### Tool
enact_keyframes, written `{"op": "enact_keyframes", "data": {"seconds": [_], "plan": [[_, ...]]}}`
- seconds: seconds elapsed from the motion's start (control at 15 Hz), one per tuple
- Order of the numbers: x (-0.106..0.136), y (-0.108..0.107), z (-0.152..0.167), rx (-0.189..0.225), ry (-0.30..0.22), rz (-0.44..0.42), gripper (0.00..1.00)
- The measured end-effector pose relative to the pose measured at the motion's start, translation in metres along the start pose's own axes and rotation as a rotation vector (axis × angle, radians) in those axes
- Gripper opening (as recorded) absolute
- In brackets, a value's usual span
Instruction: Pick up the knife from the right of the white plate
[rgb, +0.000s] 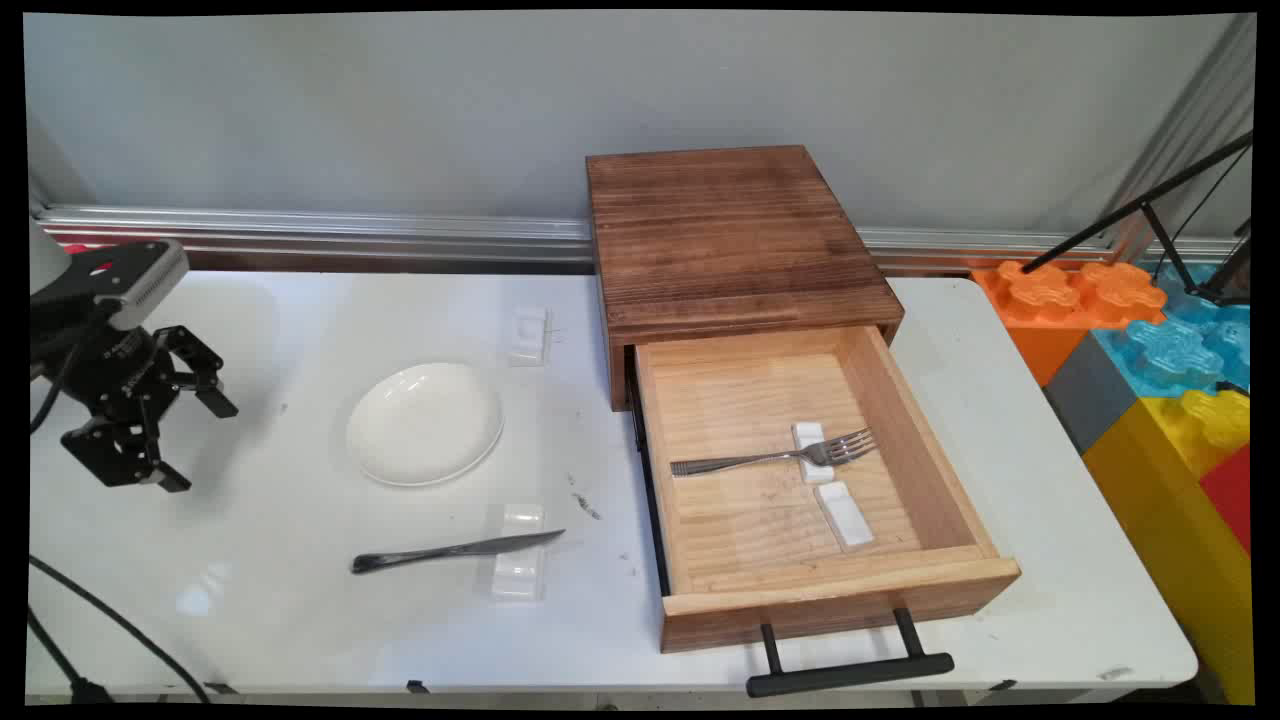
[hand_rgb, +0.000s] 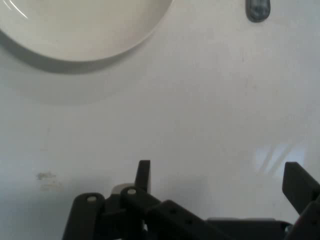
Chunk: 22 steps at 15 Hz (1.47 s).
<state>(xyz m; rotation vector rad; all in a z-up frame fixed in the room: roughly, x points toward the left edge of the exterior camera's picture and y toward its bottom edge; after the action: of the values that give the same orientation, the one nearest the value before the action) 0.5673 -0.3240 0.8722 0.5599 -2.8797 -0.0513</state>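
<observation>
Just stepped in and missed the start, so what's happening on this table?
The arm's tool hangs open and empty over the table's left side, nearest the white plate. A knife lies on a clear rest in front of the plate. The wooden drawer is pulled open, with a fork inside on a white rest.
</observation>
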Motion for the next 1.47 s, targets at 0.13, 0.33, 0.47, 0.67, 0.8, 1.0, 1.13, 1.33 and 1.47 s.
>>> {"op": "enact_keyframes", "data": {"seconds": [0.13,0.33,0.47,0.67,0.8,1.0,1.13,1.33,1.47], "plan": [[0.001,0.002,0.004,-0.008,0.013,-0.011,1.0],[0.012,0.01,0.013,-0.024,0.063,-0.044,1.0],[0.022,0.016,0.021,-0.031,0.101,-0.066,1.0],[0.038,0.026,0.034,-0.033,0.142,-0.089,1.0],[0.049,0.033,0.045,-0.036,0.158,-0.103,1.0],[0.064,0.039,0.059,-0.039,0.165,-0.12,1.0],[0.077,0.042,0.069,-0.043,0.168,-0.131,1.0],[0.101,0.044,0.085,-0.048,0.171,-0.131,1.0],[0.113,0.043,0.092,-0.043,0.171,-0.128,1.0]]}}
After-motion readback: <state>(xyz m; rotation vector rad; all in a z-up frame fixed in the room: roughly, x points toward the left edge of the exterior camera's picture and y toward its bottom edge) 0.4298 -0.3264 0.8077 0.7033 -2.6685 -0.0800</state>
